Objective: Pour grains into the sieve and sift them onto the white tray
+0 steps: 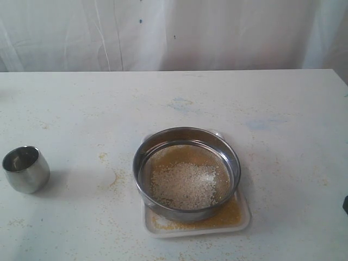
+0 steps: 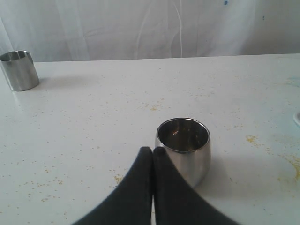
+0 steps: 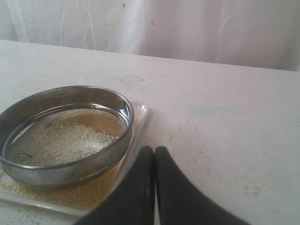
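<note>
The sieve point(image 1: 186, 173) point(image 3: 56, 140), a wide steel ring with mesh, rests on the white tray point(image 1: 243, 218) point(image 3: 140, 114). Pale coarse grains point(image 1: 185, 185) point(image 3: 58, 140) lie heaped in the mesh, and fine yellowish-tan grains point(image 1: 228, 216) point(image 3: 84, 192) cover the tray under it. A small rounded steel cup point(image 1: 25, 168) point(image 2: 183, 147) stands upright and empty-looking at the left. My left gripper point(image 2: 153, 151) is shut, holding nothing, just short of the cup. My right gripper point(image 3: 154, 151) is shut and empty beside the tray's edge. Of my grippers, only a dark bit of the right one shows in the exterior view.
A second straight-sided steel cup point(image 2: 18, 70) stands far off on the white table point(image 1: 244, 103), seen only in the left wrist view. Sparse tan specks point(image 1: 111, 176) dot the tabletop. A white curtain point(image 1: 174, 32) hangs behind the table's back edge.
</note>
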`<act>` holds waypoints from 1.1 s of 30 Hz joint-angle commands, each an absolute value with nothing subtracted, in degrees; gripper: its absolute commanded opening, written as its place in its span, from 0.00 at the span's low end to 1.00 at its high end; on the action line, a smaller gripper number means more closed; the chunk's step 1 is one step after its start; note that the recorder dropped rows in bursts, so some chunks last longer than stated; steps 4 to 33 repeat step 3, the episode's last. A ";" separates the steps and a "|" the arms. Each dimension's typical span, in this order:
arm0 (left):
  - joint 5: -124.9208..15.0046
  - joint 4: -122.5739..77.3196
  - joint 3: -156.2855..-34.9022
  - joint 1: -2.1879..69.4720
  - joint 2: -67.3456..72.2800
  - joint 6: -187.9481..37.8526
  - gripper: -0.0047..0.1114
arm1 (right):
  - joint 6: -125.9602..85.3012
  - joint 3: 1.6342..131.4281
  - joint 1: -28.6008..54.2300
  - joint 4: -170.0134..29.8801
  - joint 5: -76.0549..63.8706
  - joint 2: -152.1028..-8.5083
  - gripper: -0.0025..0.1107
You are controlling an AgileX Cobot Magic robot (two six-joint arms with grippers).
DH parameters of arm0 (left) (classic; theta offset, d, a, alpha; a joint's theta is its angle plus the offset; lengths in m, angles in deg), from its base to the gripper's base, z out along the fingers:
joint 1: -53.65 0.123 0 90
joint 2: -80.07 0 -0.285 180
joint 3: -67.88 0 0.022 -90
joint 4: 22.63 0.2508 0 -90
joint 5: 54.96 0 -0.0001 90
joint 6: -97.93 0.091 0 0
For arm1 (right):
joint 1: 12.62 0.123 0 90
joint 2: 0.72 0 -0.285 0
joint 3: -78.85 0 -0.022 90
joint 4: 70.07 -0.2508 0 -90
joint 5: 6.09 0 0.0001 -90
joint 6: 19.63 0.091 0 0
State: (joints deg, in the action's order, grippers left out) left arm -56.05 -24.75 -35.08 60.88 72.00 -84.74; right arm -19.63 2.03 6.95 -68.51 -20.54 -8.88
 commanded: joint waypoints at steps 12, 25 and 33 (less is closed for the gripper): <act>-56.20 -25.22 -34.90 60.92 72.28 -84.69 0.04 | -19.63 1.63 6.71 -68.13 -20.16 -8.51 0.02; -56.20 -25.22 -34.90 60.92 72.28 -84.69 0.04 | -19.63 1.63 6.71 -68.13 -20.16 -8.51 0.02; -56.20 -25.22 -34.90 60.92 72.28 -84.69 0.04 | -19.63 1.63 6.71 -68.13 -20.16 -8.51 0.02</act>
